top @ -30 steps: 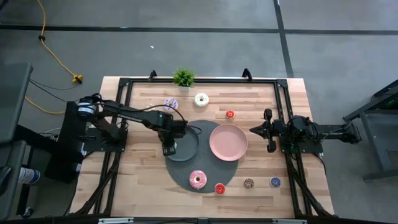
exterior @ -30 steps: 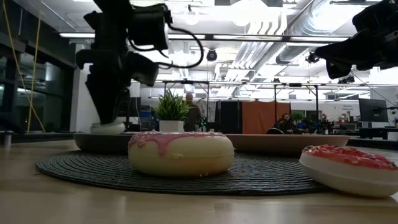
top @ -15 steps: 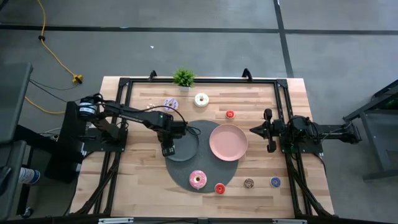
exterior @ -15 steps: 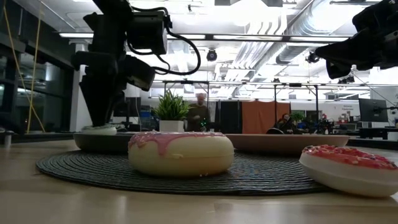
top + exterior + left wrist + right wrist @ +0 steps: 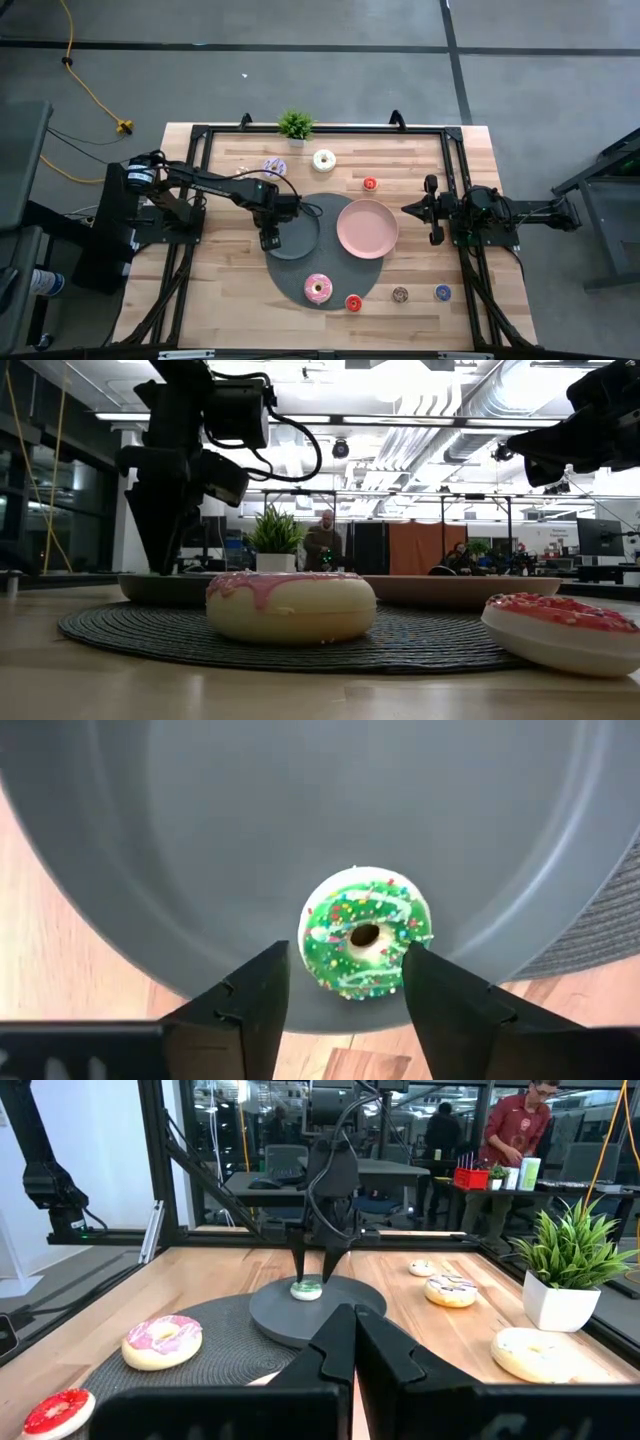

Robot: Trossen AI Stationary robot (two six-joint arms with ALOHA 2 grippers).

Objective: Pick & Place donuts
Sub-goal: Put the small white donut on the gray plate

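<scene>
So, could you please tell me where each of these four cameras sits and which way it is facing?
High view: above the table, looking straight down; both arms show, the left gripper over the grey plate.
Low view: at table-top height, looking level past the pink donut into the room; arms enter from above.
Left wrist view: looks down between its own open fingers at the green donut.
Right wrist view: looks across the table past the shut right gripper.
Shared: the right wrist view also shows the green donut.
</scene>
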